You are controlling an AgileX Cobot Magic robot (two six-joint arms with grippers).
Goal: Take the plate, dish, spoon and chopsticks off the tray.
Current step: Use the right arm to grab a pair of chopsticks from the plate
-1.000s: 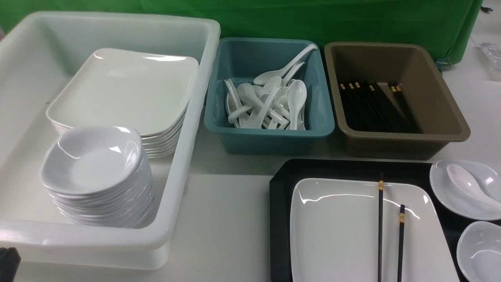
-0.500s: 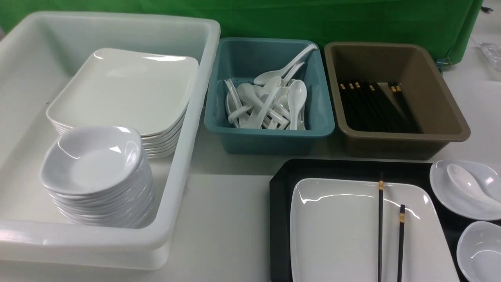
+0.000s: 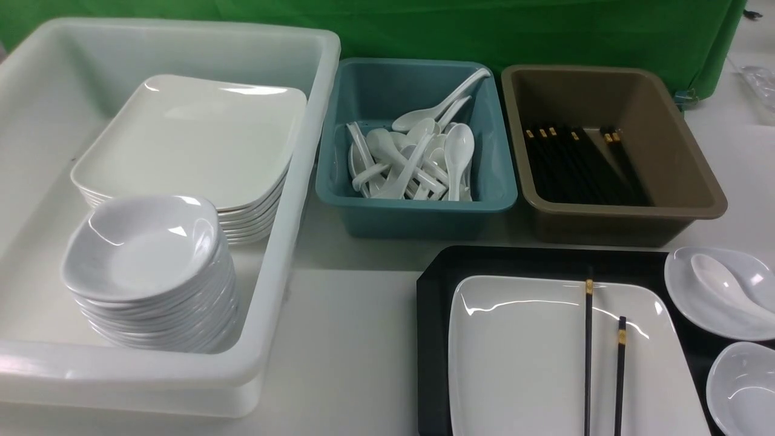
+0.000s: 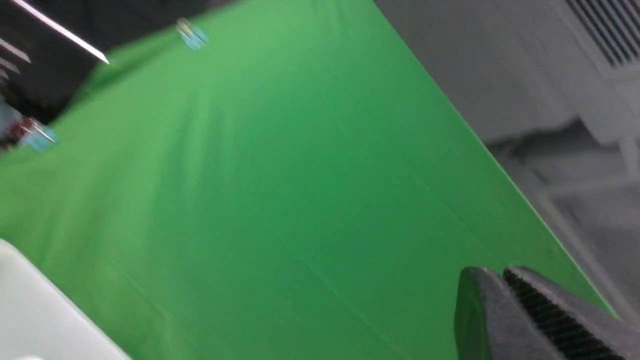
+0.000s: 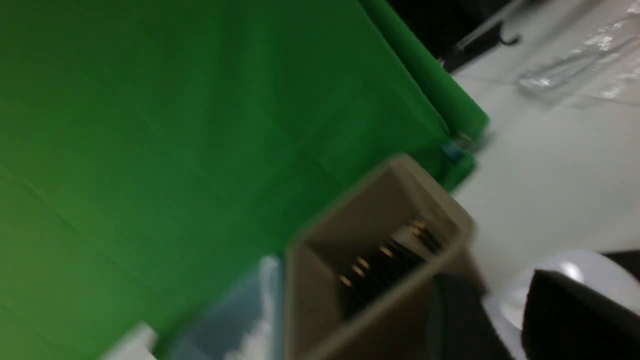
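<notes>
The black tray (image 3: 435, 290) lies at the front right. On it lies the large white plate (image 3: 514, 357), with the two black chopsticks (image 3: 587, 363) lying lengthwise across it. To its right is a small white dish (image 3: 687, 303) holding the white spoon (image 3: 723, 287), and a second small dish (image 3: 745, 390) sits nearer to me. Neither gripper shows in the front view. My left gripper (image 4: 492, 272) is shut and empty, facing the green backdrop. My right gripper (image 5: 492, 287) is open and empty, above a white dish (image 5: 575, 265), in a blurred view.
A big white tub (image 3: 290, 200) on the left holds a stack of plates and a stack of small dishes. A teal tub (image 3: 418, 212) holds several spoons. A brown tub (image 3: 605, 227) holds several chopsticks and also shows in the right wrist view (image 5: 350, 310).
A dark part of my left arm at the lower left corner of the front view has moved out of view. Nothing on the table has moved.
</notes>
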